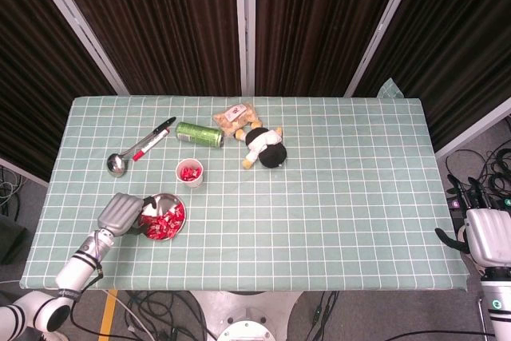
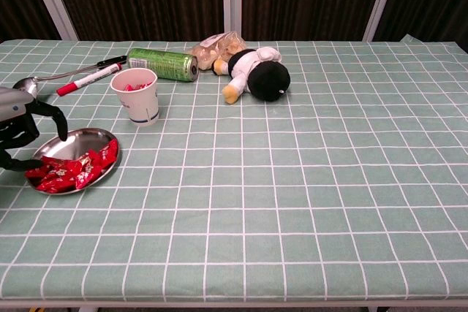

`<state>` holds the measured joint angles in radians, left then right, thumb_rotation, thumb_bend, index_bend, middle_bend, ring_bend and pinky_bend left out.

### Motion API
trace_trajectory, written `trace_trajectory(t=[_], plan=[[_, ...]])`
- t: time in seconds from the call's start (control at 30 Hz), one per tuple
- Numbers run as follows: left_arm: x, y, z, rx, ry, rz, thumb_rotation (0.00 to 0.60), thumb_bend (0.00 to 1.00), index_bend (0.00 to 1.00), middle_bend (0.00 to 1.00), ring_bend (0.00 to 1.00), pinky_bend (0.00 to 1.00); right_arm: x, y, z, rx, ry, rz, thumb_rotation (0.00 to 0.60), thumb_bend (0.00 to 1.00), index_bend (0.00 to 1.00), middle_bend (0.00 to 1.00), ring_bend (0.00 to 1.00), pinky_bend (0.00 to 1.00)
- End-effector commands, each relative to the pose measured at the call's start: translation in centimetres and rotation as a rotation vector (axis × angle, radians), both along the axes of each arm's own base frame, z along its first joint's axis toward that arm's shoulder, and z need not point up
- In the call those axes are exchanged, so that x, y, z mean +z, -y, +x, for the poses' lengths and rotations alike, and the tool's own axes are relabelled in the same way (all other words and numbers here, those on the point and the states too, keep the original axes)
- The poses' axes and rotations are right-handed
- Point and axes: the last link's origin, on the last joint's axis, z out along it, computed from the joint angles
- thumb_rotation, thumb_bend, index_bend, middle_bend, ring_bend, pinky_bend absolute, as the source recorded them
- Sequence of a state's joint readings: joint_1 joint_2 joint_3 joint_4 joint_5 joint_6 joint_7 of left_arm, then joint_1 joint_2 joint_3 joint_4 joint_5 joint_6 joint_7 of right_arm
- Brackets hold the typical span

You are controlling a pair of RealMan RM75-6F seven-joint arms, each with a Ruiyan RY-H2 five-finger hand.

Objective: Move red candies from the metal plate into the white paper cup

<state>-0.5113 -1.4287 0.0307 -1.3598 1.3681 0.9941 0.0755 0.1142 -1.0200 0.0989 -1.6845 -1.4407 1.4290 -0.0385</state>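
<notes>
The metal plate [image 1: 169, 200] [image 2: 80, 139] lies near the table's front left and holds several red candies [image 1: 164, 222] [image 2: 69, 169]. Behind it stands the white paper cup [image 1: 190, 172] [image 2: 136, 96] with red candies inside. My left hand [image 1: 120, 212] [image 2: 18, 128] hovers at the plate's left edge, its dark fingers [image 2: 60, 120] spread and curved down over the candies, holding nothing that I can see. My right hand [image 1: 487, 237] hangs off the table's right side, far from the plate; its fingers are too small to read.
Behind the cup lie a green can [image 1: 199, 134] [image 2: 161, 63], a red-and-white marker [image 1: 152, 140] [image 2: 89, 77] and a metal ladle [image 1: 117, 164] [image 2: 29, 81]. A black-and-white plush doll [image 1: 267, 147] [image 2: 262, 71] and a snack bag [image 1: 236, 117] [image 2: 217, 44] sit mid-table.
</notes>
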Motion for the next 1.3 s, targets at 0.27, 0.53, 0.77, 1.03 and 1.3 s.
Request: trace_trajectory(t=[0.27,0.53,0.77,1.03,1.3], plan=[[-1.6,-0.1,-0.6,0.033,-0.042,-0.009,0.600,0.28,0.46,0.95,0.88,1.00,0.0,0.1,0.1,0.001,-0.002,0.002,0.600,0.09,0.03,0.28,0.07,0.26],[-2.4,-0.9,-0.7,0.054,-0.027,-0.006,0.600,0.28,0.46,0.95,0.88,1.00,0.1,0.0,0.1,0.000,-0.005,-0.002,0.600,0.09,0.03,0.28,0.07,0.26],[-2.6,-1.3,-0.8,0.052,-0.027,-0.005,0.600,0.29,0.52,0.96,0.88,1.00,0.2,-0.1,0.2,-0.004,-0.007,-0.005,0.600,0.09,0.03,0.28,0.07,0.26],[-2.4,-1.3,-0.6,0.043,0.015,0.016,0.600,0.38,0.65,0.97,0.88,1.00,0.1,0.1,0.2,-0.003,-0.008,-0.004,0.600,0.09,0.03,0.28,0.07,0.26],[-0.4,-2.8,0.9,0.017,0.096,0.072,0.600,0.41,0.67,0.97,0.89,1.00,0.2,0.1,0.2,-0.004,-0.008,-0.004,0.600,0.08,0.03,0.28,0.07,0.27]])
